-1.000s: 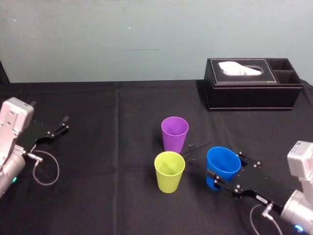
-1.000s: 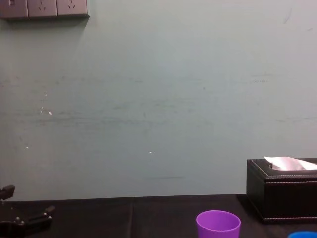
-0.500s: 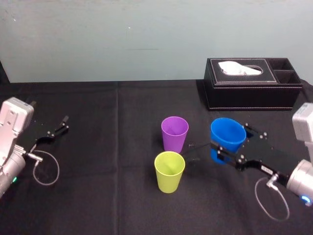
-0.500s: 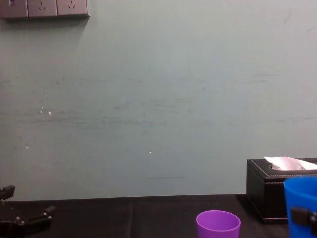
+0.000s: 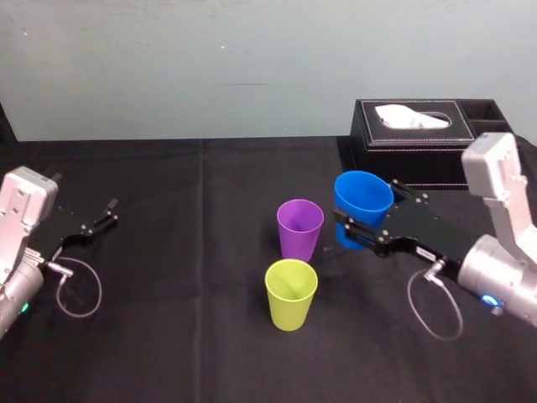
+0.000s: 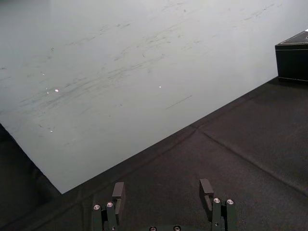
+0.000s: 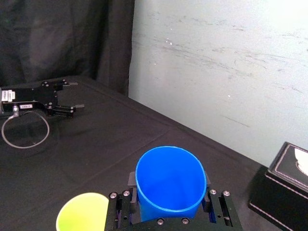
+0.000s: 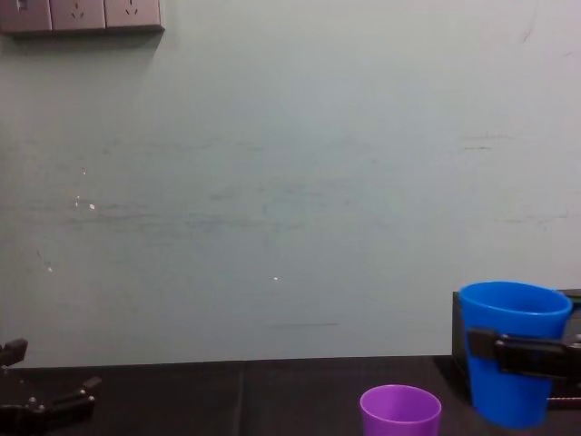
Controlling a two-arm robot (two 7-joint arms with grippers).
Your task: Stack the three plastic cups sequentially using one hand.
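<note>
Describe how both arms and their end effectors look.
Each arm ends in a silver-white boxy wrist housing. The right end effector is flat and black, studded with small screws, bearing a white label and a looped grey cable on a silver connector. The left end effector is similar, with its own cable loop.

Blk tissue box far right on black-clothed table; wall outlets above.

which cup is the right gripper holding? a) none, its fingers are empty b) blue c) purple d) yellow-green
b: the right gripper has its fingers shut on either side of the blue cup, while the purple cup and the yellow-green cup stand free on the table; the left gripper sits parked at the left.
</note>
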